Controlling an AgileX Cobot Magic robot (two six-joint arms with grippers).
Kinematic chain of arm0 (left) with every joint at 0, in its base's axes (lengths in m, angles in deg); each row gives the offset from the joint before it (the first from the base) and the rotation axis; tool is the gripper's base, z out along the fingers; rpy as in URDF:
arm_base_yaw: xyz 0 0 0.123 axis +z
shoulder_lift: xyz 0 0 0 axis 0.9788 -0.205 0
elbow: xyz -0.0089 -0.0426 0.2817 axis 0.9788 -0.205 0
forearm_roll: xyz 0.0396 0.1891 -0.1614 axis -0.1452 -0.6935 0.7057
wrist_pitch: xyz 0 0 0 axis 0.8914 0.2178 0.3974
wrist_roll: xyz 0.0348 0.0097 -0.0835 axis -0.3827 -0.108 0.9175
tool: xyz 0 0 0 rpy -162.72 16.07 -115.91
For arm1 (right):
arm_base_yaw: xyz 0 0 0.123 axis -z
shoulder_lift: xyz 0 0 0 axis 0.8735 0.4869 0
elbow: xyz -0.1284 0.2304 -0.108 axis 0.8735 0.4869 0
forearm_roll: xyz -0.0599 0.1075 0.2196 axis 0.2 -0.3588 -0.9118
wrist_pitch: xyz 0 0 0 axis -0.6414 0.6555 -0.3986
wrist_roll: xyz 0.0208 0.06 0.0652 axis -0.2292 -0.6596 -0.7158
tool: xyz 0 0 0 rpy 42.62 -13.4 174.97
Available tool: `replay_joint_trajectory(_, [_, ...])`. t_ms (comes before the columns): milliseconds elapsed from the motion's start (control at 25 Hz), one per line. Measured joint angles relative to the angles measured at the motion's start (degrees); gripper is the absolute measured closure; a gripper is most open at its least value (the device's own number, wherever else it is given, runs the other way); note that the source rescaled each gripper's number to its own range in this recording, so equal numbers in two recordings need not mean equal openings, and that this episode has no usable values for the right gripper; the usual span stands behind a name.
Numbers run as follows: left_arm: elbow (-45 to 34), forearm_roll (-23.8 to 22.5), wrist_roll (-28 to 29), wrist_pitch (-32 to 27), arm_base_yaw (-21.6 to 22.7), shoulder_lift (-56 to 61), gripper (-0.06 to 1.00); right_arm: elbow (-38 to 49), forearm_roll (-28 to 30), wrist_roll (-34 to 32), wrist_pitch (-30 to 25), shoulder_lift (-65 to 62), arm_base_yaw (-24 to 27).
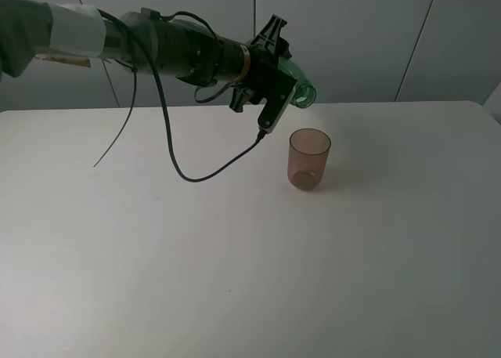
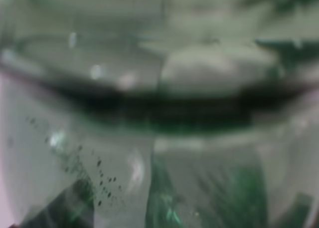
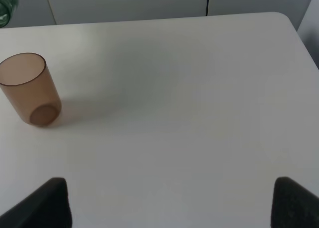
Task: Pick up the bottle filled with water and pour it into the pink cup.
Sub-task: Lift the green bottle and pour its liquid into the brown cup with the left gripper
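Upper centre of high view: left gripper (image 1: 274,76) clamped on green bottle (image 1: 302,88), tipped near horizontal, mouth above pink cup (image 1: 309,160), apart. Cup upright on white table (image 1: 156,280). In right wrist view, right gripper (image 3: 169,203) fingers spread wide, nothing between.

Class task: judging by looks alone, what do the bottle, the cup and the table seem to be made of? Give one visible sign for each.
Bottle: probably green-tinted see-through plastic, glossy; light passes through its neck.
Cup: likely thin brownish-pink plastic, smooth; its base shows through the wall.
Table: white and matte; the material is unclear, perhaps laminate.
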Motion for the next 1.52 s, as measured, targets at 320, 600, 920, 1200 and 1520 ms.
replay_joint_trajectory(320, [0.00, -0.21, -1.75, -0.04, -0.86, 0.00, 0.94, 0.00, 0.00, 0.00, 0.00, 0.00, 0.00])
replay_joint_trajectory(600, [0.00, 1.00, -4.31, -1.52, -1.00, 0.00, 0.94, 0.00, 0.00, 0.00, 0.00, 0.00, 0.00])
replay_joint_trajectory(920, [0.00, 2.15, -6.07, -3.91, -1.94, 0.00, 0.94, 0.00, 0.00, 0.00, 0.00, 0.00, 0.00])
replay_joint_trajectory(1200, [0.00, 2.36, -6.36, -6.05, -2.32, 0.00, 0.94, 0.00, 0.00, 0.00, 0.00, 0.00, 0.00])
replay_joint_trajectory(1520, [0.00, 2.36, -6.41, -6.69, -2.90, 0.00, 0.94, 0.00, 0.00, 0.00, 0.00, 0.00, 0.00])
